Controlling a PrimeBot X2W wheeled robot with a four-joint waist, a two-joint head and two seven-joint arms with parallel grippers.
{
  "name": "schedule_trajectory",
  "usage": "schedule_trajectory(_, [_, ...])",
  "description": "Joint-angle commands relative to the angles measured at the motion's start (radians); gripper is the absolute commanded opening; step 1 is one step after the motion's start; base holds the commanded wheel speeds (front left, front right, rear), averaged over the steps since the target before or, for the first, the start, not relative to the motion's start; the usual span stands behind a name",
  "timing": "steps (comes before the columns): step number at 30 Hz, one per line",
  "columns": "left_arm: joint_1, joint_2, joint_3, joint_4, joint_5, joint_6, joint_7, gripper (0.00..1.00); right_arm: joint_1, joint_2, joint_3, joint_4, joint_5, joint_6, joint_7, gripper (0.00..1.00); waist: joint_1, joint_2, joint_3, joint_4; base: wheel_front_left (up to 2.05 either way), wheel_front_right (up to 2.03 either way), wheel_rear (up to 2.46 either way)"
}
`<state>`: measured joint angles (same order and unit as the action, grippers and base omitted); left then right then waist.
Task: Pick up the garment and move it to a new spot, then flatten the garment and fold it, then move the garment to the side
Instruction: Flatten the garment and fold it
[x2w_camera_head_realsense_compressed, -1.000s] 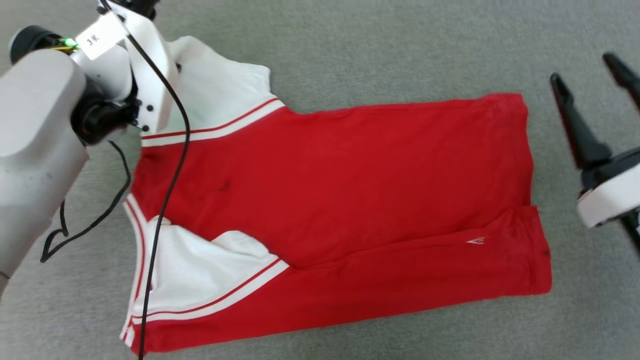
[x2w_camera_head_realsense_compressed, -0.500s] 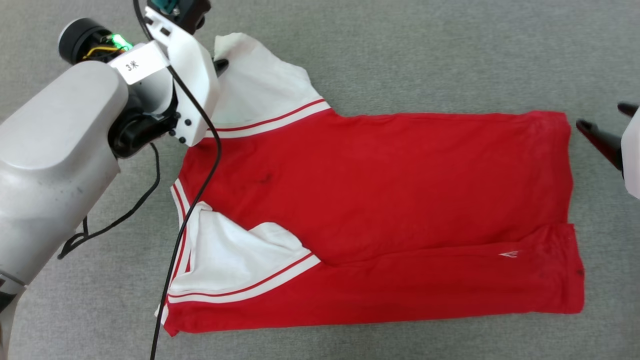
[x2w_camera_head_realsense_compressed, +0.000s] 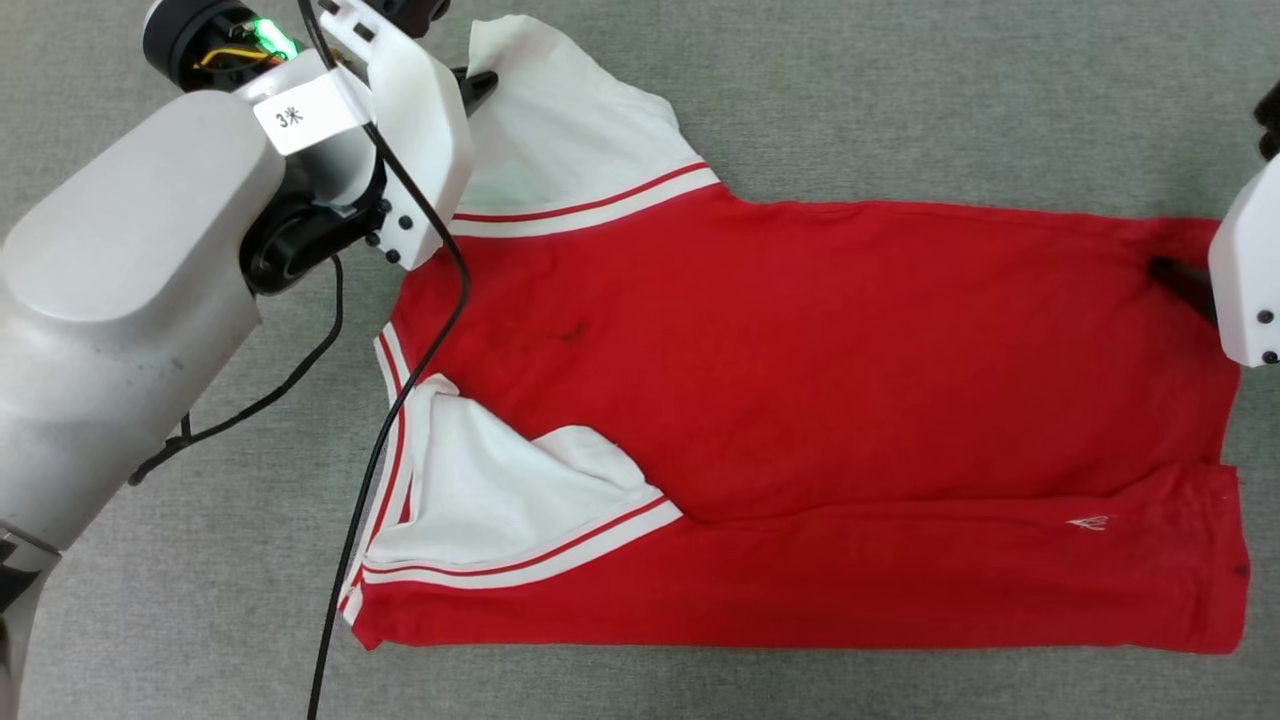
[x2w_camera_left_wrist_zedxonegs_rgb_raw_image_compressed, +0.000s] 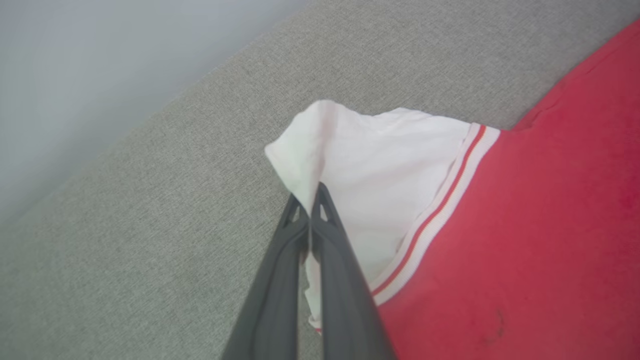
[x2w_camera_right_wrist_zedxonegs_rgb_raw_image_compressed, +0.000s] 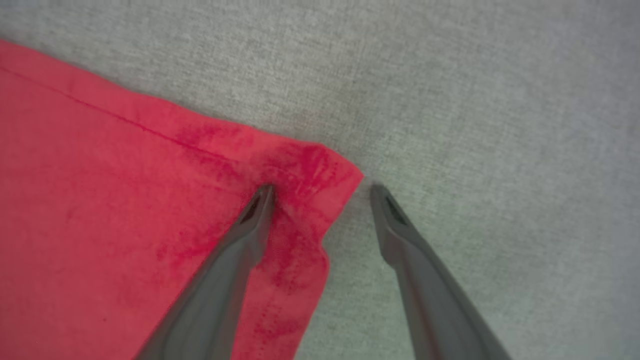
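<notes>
The garment (x2w_camera_head_realsense_compressed: 800, 350) lies spread on the grey surface (x2w_camera_head_realsense_compressed: 900, 100), its near long edge and near sleeve folded in. My left pincer (x2w_camera_left_wrist_zedxonegs_rgb_raw_image_compressed: 309, 200) is clamped on the far white sleeve (x2w_camera_head_realsense_compressed: 570, 130). My right pincer (x2w_camera_right_wrist_zedxonegs_rgb_raw_image_compressed: 321, 192) gapes wide astride a hem corner, holding nothing. I judge folding partway done, with moving it aside yet to come.

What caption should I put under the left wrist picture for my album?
The left gripper pinches the white sleeve of a red jersey lying on a grey surface.

Closed left gripper (x2w_camera_left_wrist_zedxonegs_rgb_raw_image_compressed: 308, 197) pinches garment (x2w_camera_left_wrist_zedxonegs_rgb_raw_image_compressed: 500, 225) sleeve
</notes>
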<state>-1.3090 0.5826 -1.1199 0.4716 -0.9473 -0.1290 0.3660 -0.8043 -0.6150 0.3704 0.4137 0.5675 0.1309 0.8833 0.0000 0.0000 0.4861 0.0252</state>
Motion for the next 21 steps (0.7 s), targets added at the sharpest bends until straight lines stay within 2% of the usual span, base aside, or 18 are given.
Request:
schedule_trajectory(1, [-0.01, -0.009, -0.003, -0.002, -0.001, -0.001, -0.011, 0.0, 0.017, 0.022, 0.026, 0.04, 0.009, 0.0, -0.002, 1.0, 0.0, 0.0, 0.004, 0.009, 0.0, 0.0, 0.0])
schedule_trajectory(6, [-0.004, -0.005, -0.011, 0.002, -0.006, -0.001, -0.026, 0.0, 0.06, 0.039, 0.066, 0.096, 0.051, 0.001, -0.023, 1.0, 0.0, 0.0, 0.001, 0.012, 0.0, 0.0, 0.0])
schedule_trajectory(7, [-0.002, -0.004, -0.014, 0.004, -0.008, -0.001, -0.029, 0.0, 0.062, 0.037, 0.073, 0.102, 0.054, 0.001, -0.04, 0.37, 0.0, 0.0, -0.001, 0.011, 0.0, 0.0, 0.0])
schedule_trajectory(9, [0.004, 0.002, -0.016, 0.009, -0.013, -0.001, -0.039, 0.0, 0.058, 0.032, 0.079, 0.113, 0.064, 0.001, -0.079, 0.0, 0.0, 0.0, -0.008, 0.008, 0.0, 0.0, 0.0])
schedule_trajectory(15, [0.024, 0.016, -0.018, 0.028, -0.016, -0.001, -0.087, 0.0, 0.02, 0.001, 0.095, 0.111, 0.098, 0.0, -0.225, 0.0, 0.0, 0.0, -0.051, -0.005, 0.0, 0.0, 0.0])
schedule_trajectory(21, [0.089, 0.025, -0.013, 0.029, -0.034, 0.008, -0.147, 0.0, 0.048, -0.023, 0.122, 0.086, 0.16, -0.001, -0.361, 0.0, 0.0, 0.0, -0.124, -0.005, 0.0, 0.0, 0.0])
